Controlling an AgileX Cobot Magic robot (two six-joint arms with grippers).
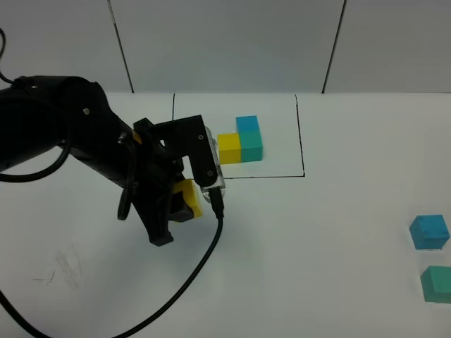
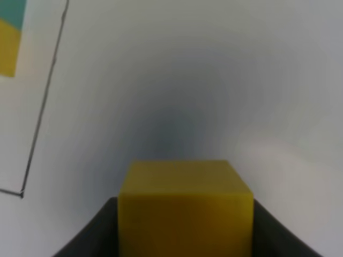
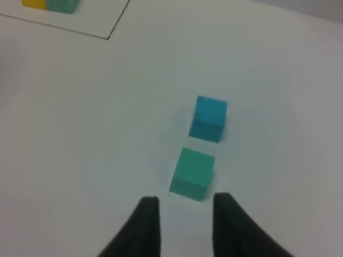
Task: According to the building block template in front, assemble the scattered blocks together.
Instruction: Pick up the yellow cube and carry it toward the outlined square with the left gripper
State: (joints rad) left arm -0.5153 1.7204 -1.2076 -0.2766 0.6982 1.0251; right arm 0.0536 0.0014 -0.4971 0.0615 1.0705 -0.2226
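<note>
The building block template (image 1: 241,141), a yellow and a teal cube with a blue cube on the teal, sits inside a thin black frame at the back; it also shows in the left wrist view (image 2: 9,37) and the right wrist view (image 3: 51,4). My left gripper (image 1: 184,204) is shut on the yellow cube (image 1: 190,198), just in front of the frame's front-left part; in the left wrist view the yellow cube (image 2: 185,206) sits between the jaws. The blue cube (image 1: 429,232) and teal cube (image 1: 437,284) lie at the far right. My right gripper (image 3: 185,217) is open, just short of the teal cube (image 3: 193,174), with the blue cube (image 3: 210,118) beyond it.
The white table (image 1: 317,239) carries the drawn black frame (image 1: 302,141). The left arm's black cable (image 1: 204,260) trails across the table toward the front left. The right arm is out of the exterior high view.
</note>
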